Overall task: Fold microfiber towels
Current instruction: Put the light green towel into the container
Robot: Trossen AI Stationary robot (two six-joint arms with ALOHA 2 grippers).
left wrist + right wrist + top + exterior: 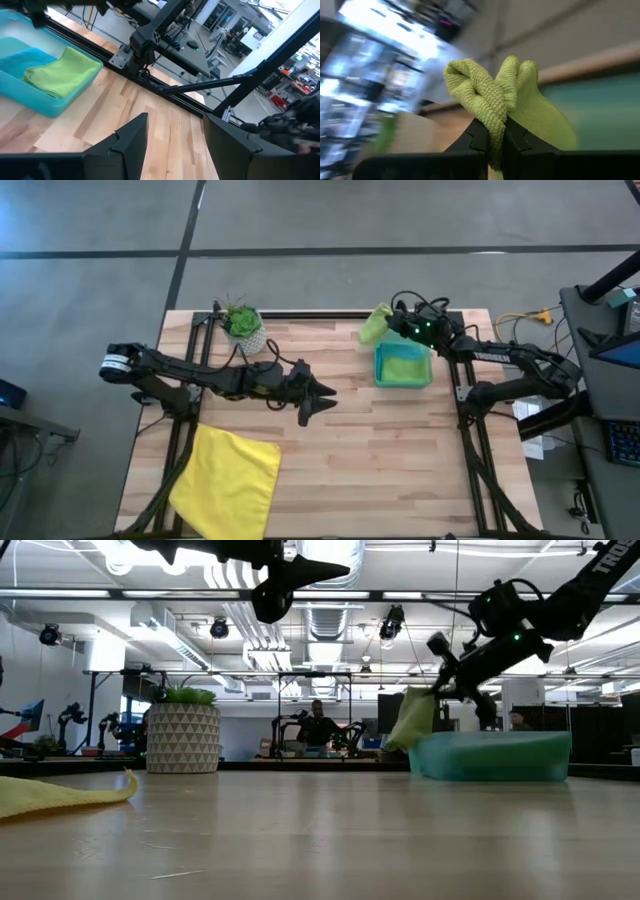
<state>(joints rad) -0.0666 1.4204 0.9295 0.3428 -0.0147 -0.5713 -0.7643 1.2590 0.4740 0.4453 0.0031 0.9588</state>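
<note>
Right gripper (385, 323) pinches a lime towel (375, 325) above the bin (403, 381); left gripper (320, 395) open, empty; yellow towel (228, 480) lies unfolded.

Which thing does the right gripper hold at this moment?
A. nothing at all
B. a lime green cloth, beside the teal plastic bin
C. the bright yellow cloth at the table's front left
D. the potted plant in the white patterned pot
B: the right gripper has its jaws shut on a bunched lime green microfiber cloth, lifted at the far left corner of the translucent teal plastic bin.
</note>
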